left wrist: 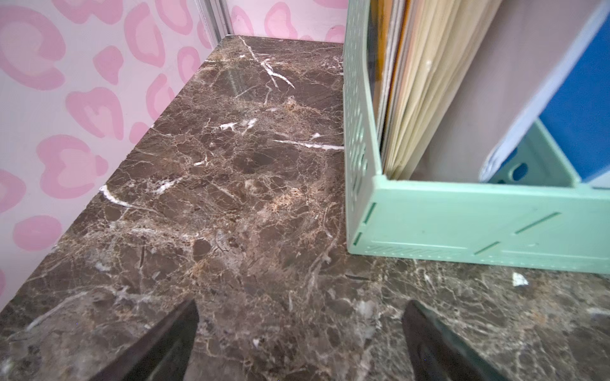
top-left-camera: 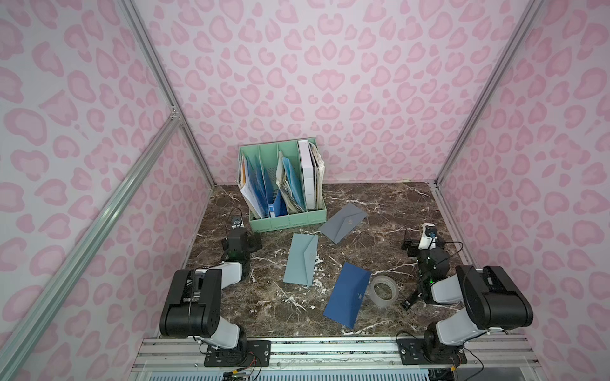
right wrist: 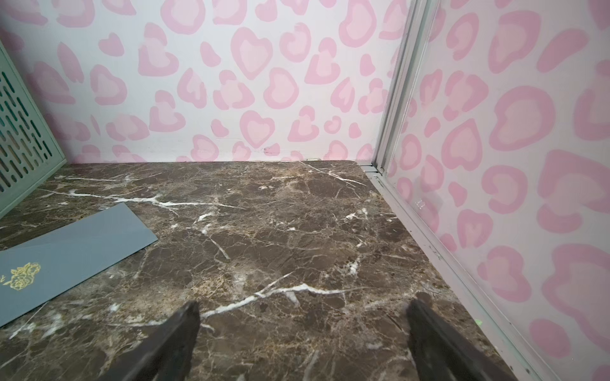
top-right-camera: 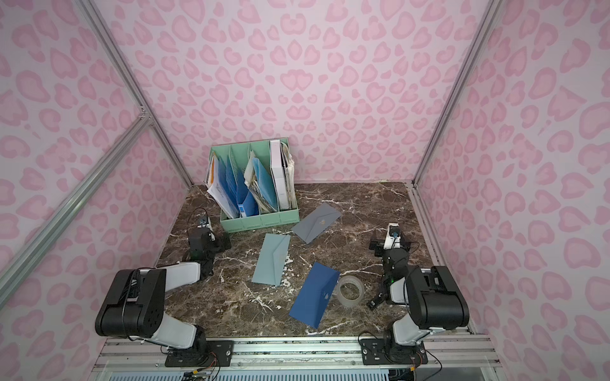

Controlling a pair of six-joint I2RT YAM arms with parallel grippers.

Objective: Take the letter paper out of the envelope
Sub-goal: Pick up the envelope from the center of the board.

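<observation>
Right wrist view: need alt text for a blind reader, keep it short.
The right gripper, jaws open and empty, hangs over a bare brown marble table. To one side lies a grey-blue envelope with a gold rose stamp, near a green file organizer; pink heart-print walls stand behind.

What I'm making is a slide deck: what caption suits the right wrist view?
Open right tool over marble table, grey envelope with gold rose and green file rack nearby.
</observation>
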